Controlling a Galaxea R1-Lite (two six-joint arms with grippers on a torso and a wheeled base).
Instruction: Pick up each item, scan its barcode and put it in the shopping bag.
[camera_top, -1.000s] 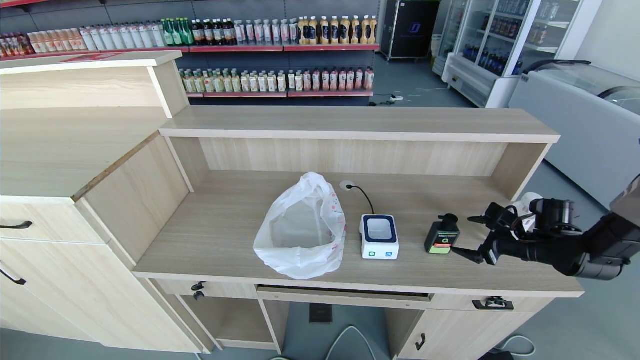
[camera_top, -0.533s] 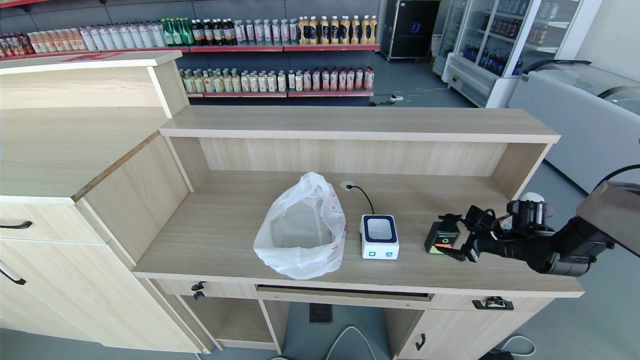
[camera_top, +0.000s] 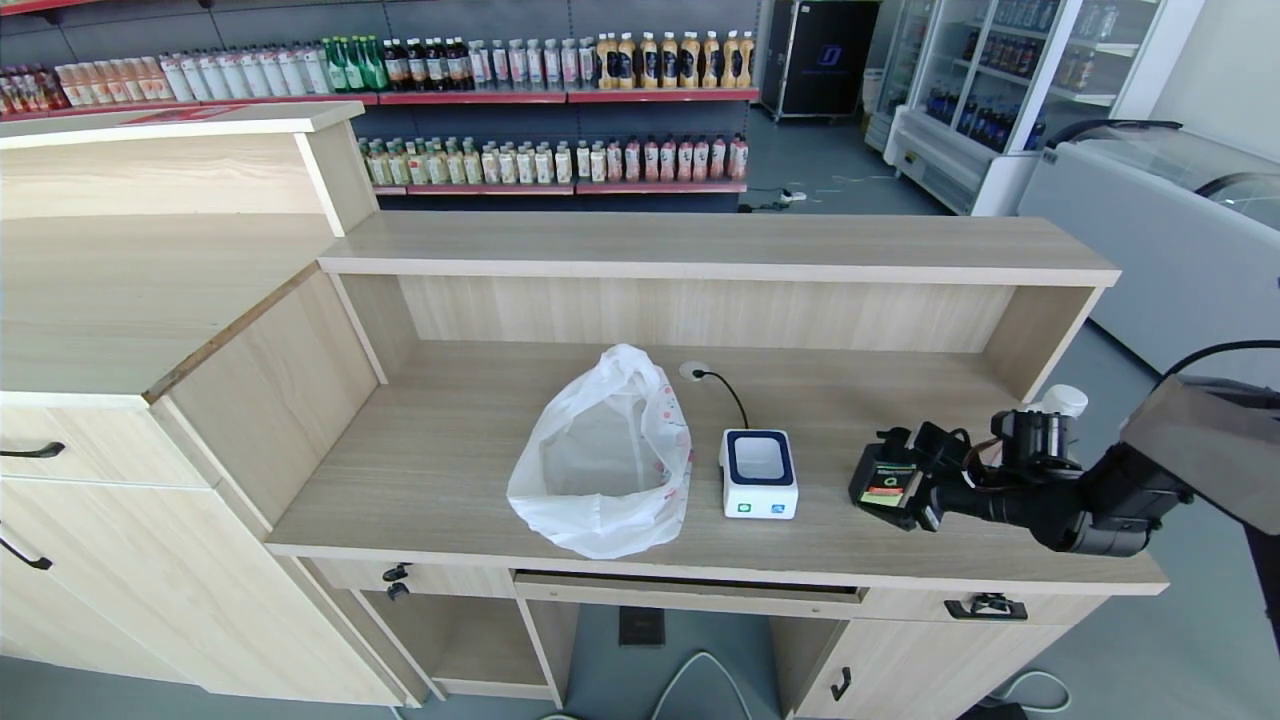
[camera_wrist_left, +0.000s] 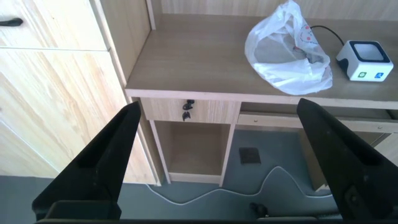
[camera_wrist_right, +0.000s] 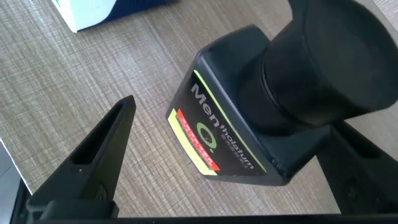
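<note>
A black bottle (camera_top: 885, 478) with a green and red label stands on the wooden counter (camera_top: 480, 430), right of the white barcode scanner (camera_top: 759, 472). My right gripper (camera_top: 893, 480) is open, one finger on each side of the bottle. In the right wrist view the bottle (camera_wrist_right: 249, 124) leans between the fingers, with a gap to the near finger (camera_wrist_right: 93, 168). The white plastic shopping bag (camera_top: 605, 460) lies open left of the scanner. My left gripper (camera_wrist_left: 217, 109) is open and holds nothing, raised in front of the counter, with the bag (camera_wrist_left: 287, 50) and scanner (camera_wrist_left: 365, 60) farther off.
A white-capped item (camera_top: 1062, 400) stands behind my right arm near the counter's right wall. The scanner's cable (camera_top: 725, 392) runs to a hole in the counter. A raised shelf (camera_top: 700, 250) overhangs the back. Drawers (camera_wrist_left: 186, 112) sit under the front edge.
My right arm has moved left along the counter. Its open fingers, first right of the black bottle, now stand on both sides of it.
</note>
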